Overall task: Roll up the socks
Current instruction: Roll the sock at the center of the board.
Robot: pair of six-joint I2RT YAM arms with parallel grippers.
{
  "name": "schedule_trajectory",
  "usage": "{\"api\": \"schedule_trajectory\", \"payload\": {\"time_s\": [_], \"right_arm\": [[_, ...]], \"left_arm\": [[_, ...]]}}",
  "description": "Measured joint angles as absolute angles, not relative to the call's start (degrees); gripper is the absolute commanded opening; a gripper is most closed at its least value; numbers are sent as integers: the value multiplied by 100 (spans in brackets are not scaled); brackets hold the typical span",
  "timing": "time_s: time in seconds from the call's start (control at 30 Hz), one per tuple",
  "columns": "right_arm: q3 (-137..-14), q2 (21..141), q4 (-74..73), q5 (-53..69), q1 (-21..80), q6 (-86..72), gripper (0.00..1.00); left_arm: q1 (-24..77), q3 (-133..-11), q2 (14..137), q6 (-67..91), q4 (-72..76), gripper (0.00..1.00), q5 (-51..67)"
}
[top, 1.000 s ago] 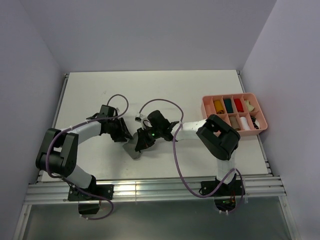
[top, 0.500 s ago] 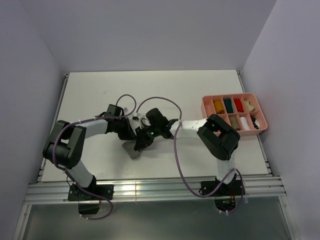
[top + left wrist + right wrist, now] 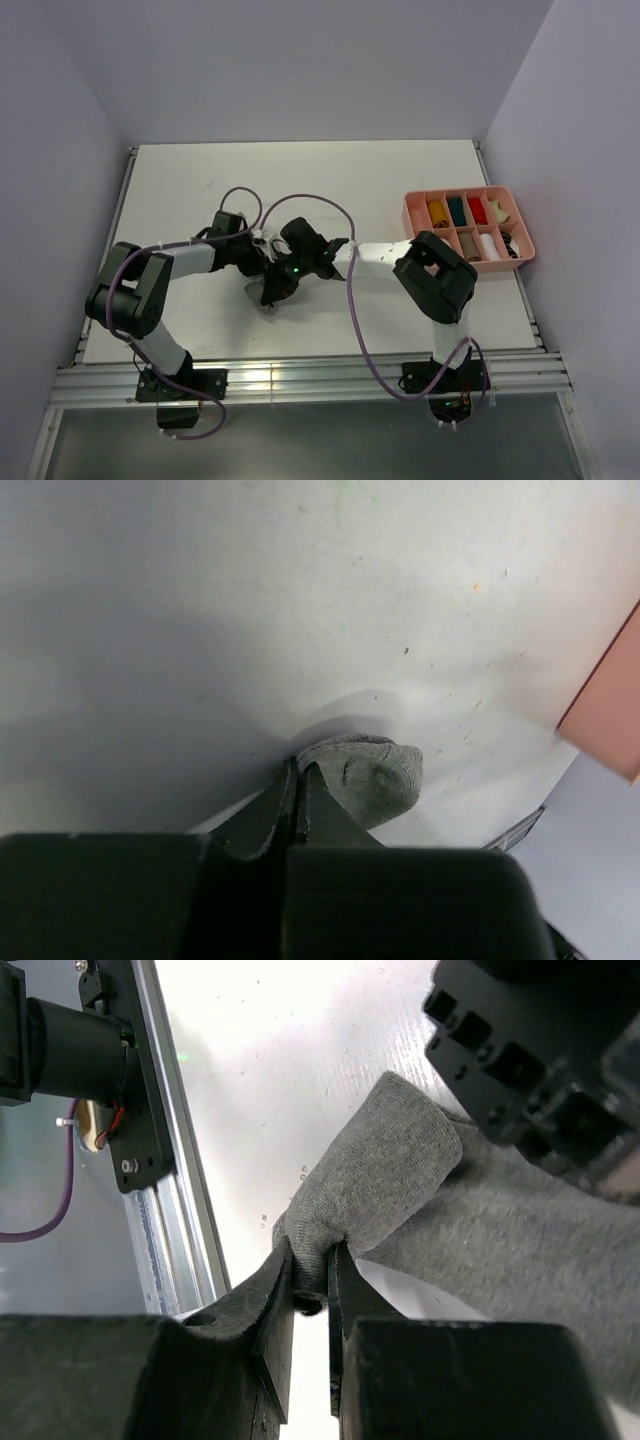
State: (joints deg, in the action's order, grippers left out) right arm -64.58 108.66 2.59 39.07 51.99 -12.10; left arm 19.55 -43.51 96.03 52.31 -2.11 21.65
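Observation:
One of the socks, the grey one point(image 3: 490, 1230), lies bunched on the white table near its front edge, and only a small patch of this grey sock point(image 3: 266, 304) shows in the top view under the two wrists. My right gripper point(image 3: 312, 1272) is shut on a fold at its end, with fabric pinched between the fingers. The left gripper point(image 3: 298, 770) has its jaws pressed together with no fabric seen between them. The grey sock's rounded end point(image 3: 372, 776) lies just right of its tip. In the top view the left gripper point(image 3: 262, 264) and the right gripper point(image 3: 273, 291) sit close together.
A pink divided tray point(image 3: 411, 217) stands at the right edge and holds several small rolled bundles, mustard, teal, red and pale ones. Its corner point(image 3: 608, 712) shows in the left wrist view. The aluminium rail point(image 3: 172, 1200) runs along the table's front edge, close to the sock.
The left gripper has closed and moved right, up against the sock. The right gripper has shifted left with the sock, which is more bunched and more hidden from above.

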Motion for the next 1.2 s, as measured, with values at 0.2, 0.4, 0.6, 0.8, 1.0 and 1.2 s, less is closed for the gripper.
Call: {"api": "schedule_trajectory", "payload": {"time_s": [0.2,0.4,0.6,0.8,1.0,1.2], "right_arm": [[-6458,10881,342,3927,5238,-1212,0],[-6460,11085,515,4027,5264,-1210,0],[-6569,11340,471,4294,5264,-1033,0],[-6849,11808,543,4823,5269,-989,0],[-7006,11979,587,5006,5269,-1039,0],[-7017,11872,349,4783,5286,-805,0]], "left_arm": [[1841,-3686,8873,5839,252,0,1603],[1730,-3048,8289,6217,832,0,1262],[1682,-2917,8204,6069,947,0,1256],[1426,-2189,7690,6066,1511,0,1267],[1321,-1981,7671,6020,1909,0,1435],[1162,-1994,7677,5752,1874,0,1549]]}}
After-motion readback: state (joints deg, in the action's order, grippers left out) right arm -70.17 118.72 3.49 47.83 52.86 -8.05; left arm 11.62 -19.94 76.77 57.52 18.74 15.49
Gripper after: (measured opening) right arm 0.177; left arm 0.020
